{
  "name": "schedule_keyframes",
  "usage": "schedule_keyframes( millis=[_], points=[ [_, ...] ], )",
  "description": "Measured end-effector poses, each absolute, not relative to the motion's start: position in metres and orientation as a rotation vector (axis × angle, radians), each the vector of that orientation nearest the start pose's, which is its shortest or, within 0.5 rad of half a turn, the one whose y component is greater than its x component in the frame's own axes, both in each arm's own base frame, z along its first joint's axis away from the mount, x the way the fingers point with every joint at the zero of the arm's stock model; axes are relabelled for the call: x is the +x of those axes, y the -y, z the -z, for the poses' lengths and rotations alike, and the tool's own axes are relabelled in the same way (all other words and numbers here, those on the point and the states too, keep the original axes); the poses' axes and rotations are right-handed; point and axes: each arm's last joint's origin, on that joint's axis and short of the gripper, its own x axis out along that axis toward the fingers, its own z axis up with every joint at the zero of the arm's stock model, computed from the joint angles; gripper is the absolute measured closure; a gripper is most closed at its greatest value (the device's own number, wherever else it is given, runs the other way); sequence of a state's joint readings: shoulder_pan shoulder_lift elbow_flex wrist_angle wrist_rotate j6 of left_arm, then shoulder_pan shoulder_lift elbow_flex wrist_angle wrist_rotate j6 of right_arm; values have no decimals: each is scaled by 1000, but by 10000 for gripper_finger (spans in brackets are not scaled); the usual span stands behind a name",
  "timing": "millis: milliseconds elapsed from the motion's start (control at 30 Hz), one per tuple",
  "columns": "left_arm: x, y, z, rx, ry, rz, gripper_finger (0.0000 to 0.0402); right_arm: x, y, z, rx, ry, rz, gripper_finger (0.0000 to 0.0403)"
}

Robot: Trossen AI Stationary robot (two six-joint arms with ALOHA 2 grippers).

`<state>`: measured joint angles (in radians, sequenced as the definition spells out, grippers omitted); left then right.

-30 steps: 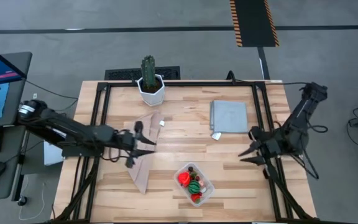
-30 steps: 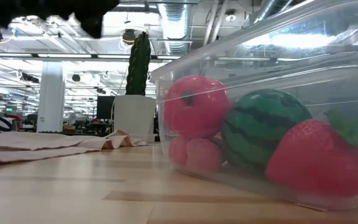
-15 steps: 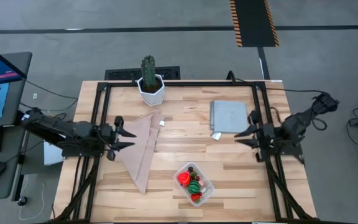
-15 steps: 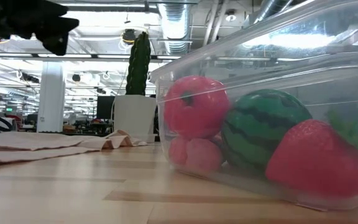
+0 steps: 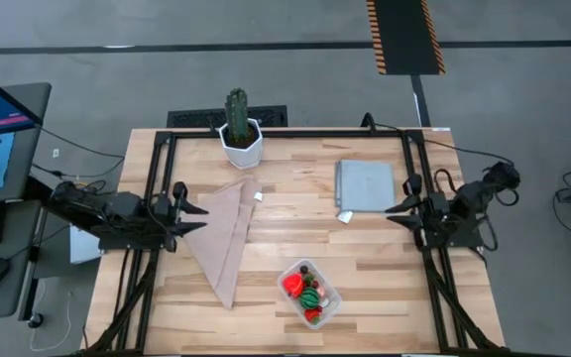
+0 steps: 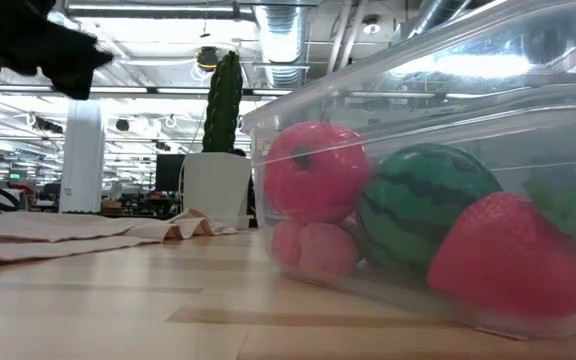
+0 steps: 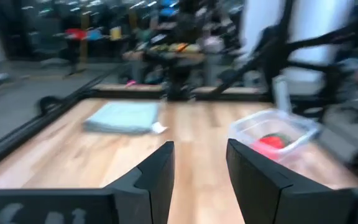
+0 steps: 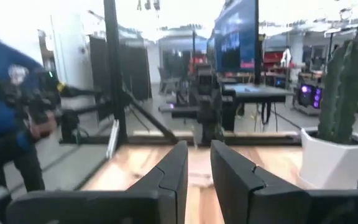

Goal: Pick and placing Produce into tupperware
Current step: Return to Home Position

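Both left gripper [image 5: 198, 216] and right gripper [image 5: 393, 215] gape slightly, empty; the low view crops the tupperware [image 6: 488, 105]

A see-through plastic box [image 6: 448, 60] sits on the right of the pale wooden table [image 6: 118, 310]. Inside are a round red tomato [image 6: 313, 172], a green stripy ball [image 6: 423, 205], a red strawberry [image 6: 513, 260] and a pink bumpy berry [image 6: 318, 248]. Behind stand a tall green cactus [image 6: 223, 100] in a white pot [image 6: 215, 187] and a flat beige cloth [image 6: 68, 232]. A dark bit of robot arm [image 6: 28, 40] hangs top left.

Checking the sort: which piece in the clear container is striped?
The green watermelon ball, between the red tomato and the red strawberry; it alone has dark stripes.
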<state>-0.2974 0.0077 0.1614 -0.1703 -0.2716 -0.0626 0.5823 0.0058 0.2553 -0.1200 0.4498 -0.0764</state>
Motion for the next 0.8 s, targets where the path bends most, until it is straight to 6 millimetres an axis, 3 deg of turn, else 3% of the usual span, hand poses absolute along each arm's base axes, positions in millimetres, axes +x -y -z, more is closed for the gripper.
schedule_keyframes(
  millis=[233,433,667,800],
  points=[
    [83,14,-198,-3,-37,-73,263,64,-28,-237,-42,73,-149,310],
    [86,16,-186,67,-64,-56,263,66,-30,-222,-47,-20,-168,310],
    [91,14,-176,114,-35,-156,263,77,-28,-196,-27,-47,54,310],
    [91,15,-176,147,-31,-121,263,82,-31,-179,28,-80,-11,310]
  ],
)
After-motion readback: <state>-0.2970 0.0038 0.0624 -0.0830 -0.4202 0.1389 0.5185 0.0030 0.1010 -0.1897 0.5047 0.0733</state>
